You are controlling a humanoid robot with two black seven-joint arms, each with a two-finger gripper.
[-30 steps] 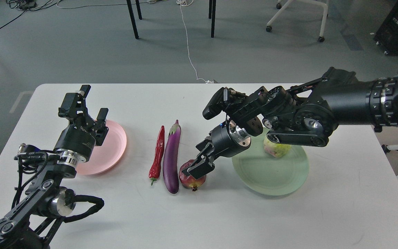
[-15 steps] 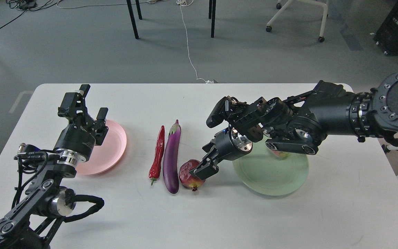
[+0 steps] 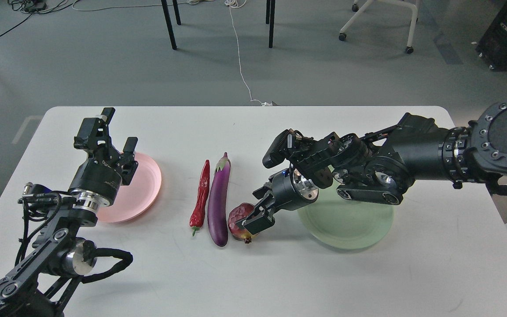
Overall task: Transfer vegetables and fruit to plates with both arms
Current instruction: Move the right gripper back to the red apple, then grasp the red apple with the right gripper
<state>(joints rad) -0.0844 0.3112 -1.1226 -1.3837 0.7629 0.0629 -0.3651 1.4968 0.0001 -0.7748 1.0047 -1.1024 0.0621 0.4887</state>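
A dark red pomegranate (image 3: pixel 236 219) lies on the white table just right of the purple eggplant (image 3: pixel 218 202) and the red chili pepper (image 3: pixel 200 198). My right gripper (image 3: pixel 254 212) is low over the pomegranate's right side, open, with one finger (image 3: pixel 255 222) in front of it. The pale green plate (image 3: pixel 346 226) lies under my right arm. The yellow-green fruit is hidden behind that arm. My left gripper (image 3: pixel 119 130) is open and empty, raised over the left edge of the pink plate (image 3: pixel 145 182), which holds nothing.
The table (image 3: pixel 280 277) ends close behind the plates and at both sides. My right arm's wrist and elbow span the table's right half above the green plate. Chair and table legs stand on the floor beyond.
My right arm has lowered and its gripper has dropped onto the pomegranate's right side. The arm now covers the yellow-green fruit on the green plate. My left arm has not moved.
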